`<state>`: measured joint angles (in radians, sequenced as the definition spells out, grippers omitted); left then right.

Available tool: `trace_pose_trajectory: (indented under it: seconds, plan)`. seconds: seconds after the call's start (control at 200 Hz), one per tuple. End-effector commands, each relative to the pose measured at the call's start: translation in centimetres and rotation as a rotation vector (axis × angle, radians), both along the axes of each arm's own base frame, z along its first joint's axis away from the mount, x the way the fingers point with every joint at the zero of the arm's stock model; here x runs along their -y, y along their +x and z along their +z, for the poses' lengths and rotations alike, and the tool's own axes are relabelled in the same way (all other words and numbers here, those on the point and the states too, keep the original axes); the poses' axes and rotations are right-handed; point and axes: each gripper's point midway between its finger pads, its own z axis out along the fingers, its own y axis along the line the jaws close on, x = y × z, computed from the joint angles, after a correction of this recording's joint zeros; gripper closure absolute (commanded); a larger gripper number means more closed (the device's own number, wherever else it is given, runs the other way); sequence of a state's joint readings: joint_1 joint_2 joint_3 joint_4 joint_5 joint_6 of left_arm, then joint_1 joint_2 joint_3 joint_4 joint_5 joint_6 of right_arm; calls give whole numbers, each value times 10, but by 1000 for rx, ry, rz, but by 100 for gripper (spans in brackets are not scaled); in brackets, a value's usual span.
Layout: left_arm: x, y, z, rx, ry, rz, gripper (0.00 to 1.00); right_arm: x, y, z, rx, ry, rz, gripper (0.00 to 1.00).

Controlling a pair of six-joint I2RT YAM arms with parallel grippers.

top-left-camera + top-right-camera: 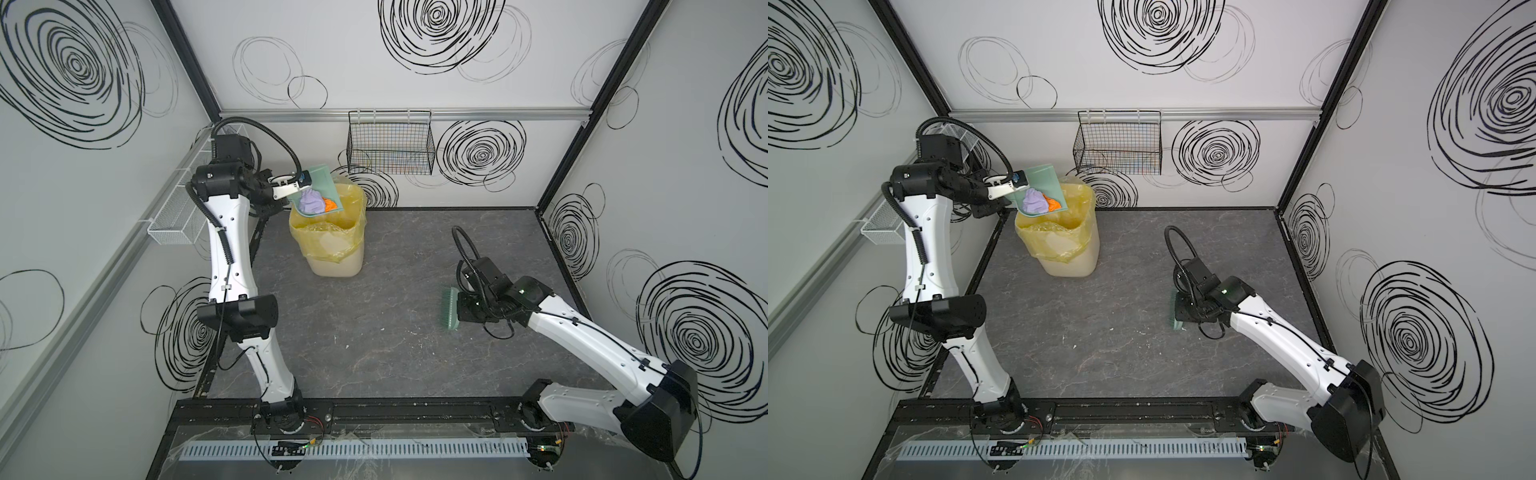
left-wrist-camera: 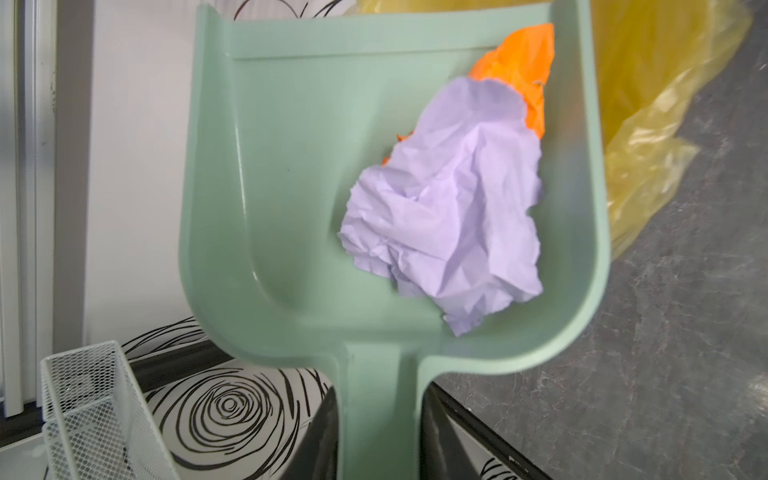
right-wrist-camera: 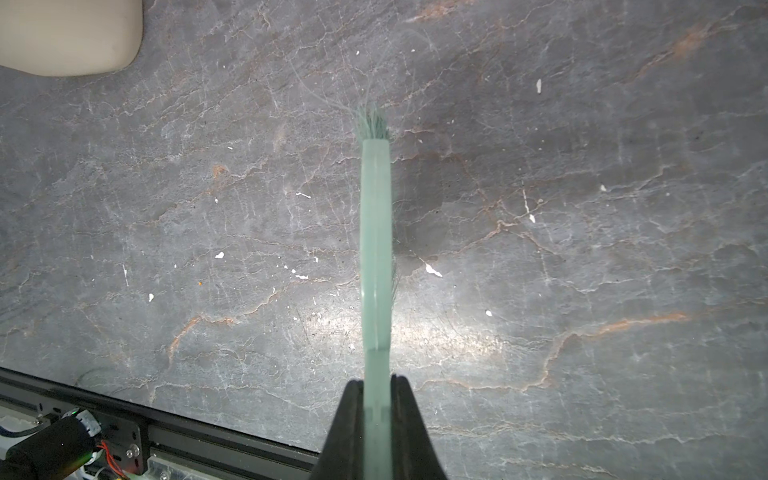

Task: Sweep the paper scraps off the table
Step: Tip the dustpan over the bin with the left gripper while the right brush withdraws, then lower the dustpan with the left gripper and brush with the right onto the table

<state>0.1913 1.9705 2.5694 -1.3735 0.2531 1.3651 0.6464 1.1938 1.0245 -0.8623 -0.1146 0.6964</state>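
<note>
In both top views we see the left gripper (image 1: 301, 183) at the back left, clamped on the handle of the teal dustpan (image 1: 322, 178), pan tilted over the rim of the beige bin (image 1: 336, 264) w/ yellow liner (image 1: 318, 239). The paper scraps (image 2: 449, 216) sit in the pan. From above they're just a lilac wad plus a bit of orange. The left wrist view adds a big crumpled lilac piece lying over an orange one, against one side wall, w/ dark fingers (image 2: 320, 440) snug on both sides of the handle. The right gripper (image 3: 376, 384) is closed tight on the brush (image 3: 376, 249); its wrist view shows that grip best. Top views place the brush mid-right over the table (image 1: 374, 332), well apart from the bin. White flecks (image 3: 219, 254) on the surface show best in the right wrist view. Brush touching table or not: we can't tell.
</note>
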Motion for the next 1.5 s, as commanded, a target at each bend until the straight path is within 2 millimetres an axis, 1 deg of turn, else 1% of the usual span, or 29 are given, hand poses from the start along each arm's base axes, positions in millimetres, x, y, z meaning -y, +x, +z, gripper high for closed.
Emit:
trace_pose_trajectory:
  seconds: [0.0,0.205,0.33,0.43,0.51,0.595,0.71,0.81,0.956,1.061,1.111,1.191,1.236,1.321,1.356,1.371,1.381,1.406,1.461,1.496]
  plan:
    - [-13,11,17,82,109,23,100,0,3,0,14,13,-9,100]
    - [-27,34,41,230,375,56,100,-3,3,-5,-9,10,-8,100]
    - [-27,39,58,300,480,58,100,-1,3,-3,0,12,-12,100]
    - [-26,39,63,355,545,49,100,0,3,-2,6,11,-15,100]
    - [-25,38,66,417,593,35,100,1,2,-2,7,6,-16,100]
    - [-20,32,69,476,620,4,100,2,2,-2,9,3,-14,100]
    - [-17,27,71,496,640,-3,100,2,2,-1,15,7,-14,100]
    - [-15,24,81,533,648,-4,100,2,3,0,19,10,-16,100]
    - [-15,20,89,554,668,-5,100,1,4,0,23,12,-15,100]
    - [-18,16,96,562,663,6,100,0,5,0,24,14,-14,100]
    - [-17,11,102,562,627,6,100,0,6,1,27,11,-14,100]
    - [-7,-3,112,543,514,-9,100,1,9,3,35,4,-15,100]
    - [2,-14,118,527,439,-26,100,3,12,4,44,2,-23,100]
    - [24,-40,119,475,296,-76,100,8,20,12,71,7,-41,100]
    - [35,-52,114,444,240,-103,100,10,26,18,89,17,-47,100]
    - [39,-57,110,423,216,-112,100,11,28,20,96,21,-50,100]
    - [43,-62,110,422,203,-121,100,12,30,22,102,25,-55,100]
    - [51,-70,103,395,166,-138,100,15,35,27,118,35,-65,100]
    - [68,-87,82,329,91,-176,100,23,46,38,158,71,-91,100]
    - [79,-97,63,285,49,-195,100,28,54,46,188,108,-107,100]
